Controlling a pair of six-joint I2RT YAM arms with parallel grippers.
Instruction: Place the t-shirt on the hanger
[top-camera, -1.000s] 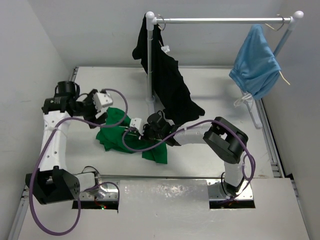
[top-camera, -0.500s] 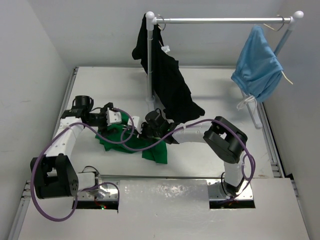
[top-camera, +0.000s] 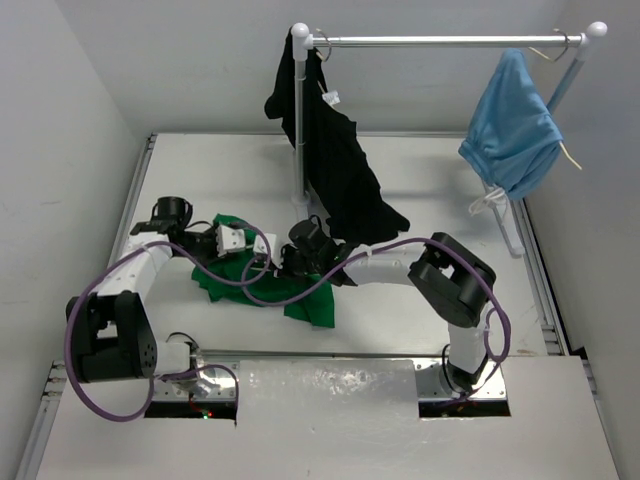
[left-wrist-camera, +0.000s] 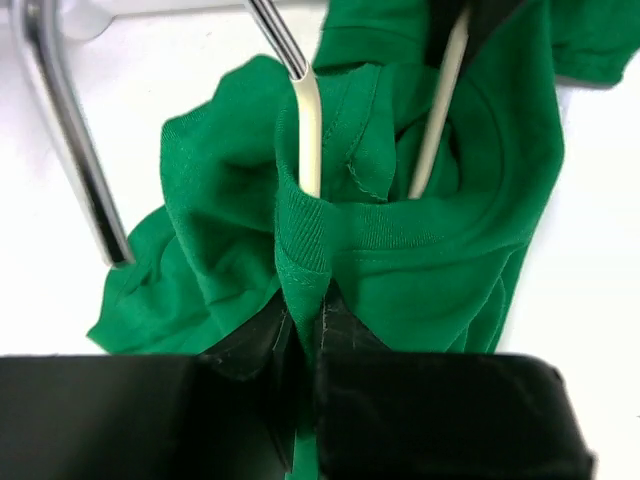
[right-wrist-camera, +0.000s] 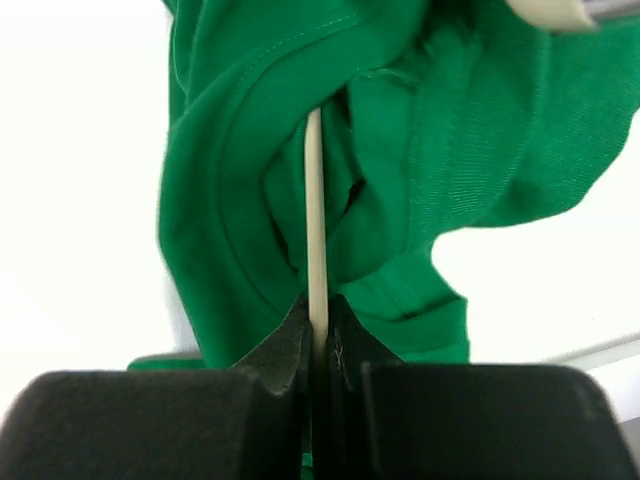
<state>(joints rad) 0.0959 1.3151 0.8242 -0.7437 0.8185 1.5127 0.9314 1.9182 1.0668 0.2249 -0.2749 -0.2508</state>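
Note:
The bright green t-shirt (top-camera: 240, 280) lies bunched on the table left of centre. My left gripper (top-camera: 252, 250) is shut on its ribbed collar (left-wrist-camera: 305, 240); the jaws pinch a fold of the green cloth. The cream-white hanger (left-wrist-camera: 310, 130) runs into the neck opening, with a second arm of it to the right (left-wrist-camera: 437, 110). My right gripper (top-camera: 278, 262) is shut on a thin hanger rod (right-wrist-camera: 314, 240) that passes up through the shirt (right-wrist-camera: 240, 200). Both grippers meet over the shirt's collar.
A metal rail on white posts (top-camera: 440, 41) stands at the back. A black garment (top-camera: 335, 165) hangs at its left end, just behind my right arm. A light-blue garment (top-camera: 512, 125) hangs at its right end. A chrome bar (left-wrist-camera: 70, 130) shows in the left wrist view.
My left arm swung in from the left to the shirt's collar, and its gripper closed from open onto the cloth. The right gripper stayed shut on the hanger.

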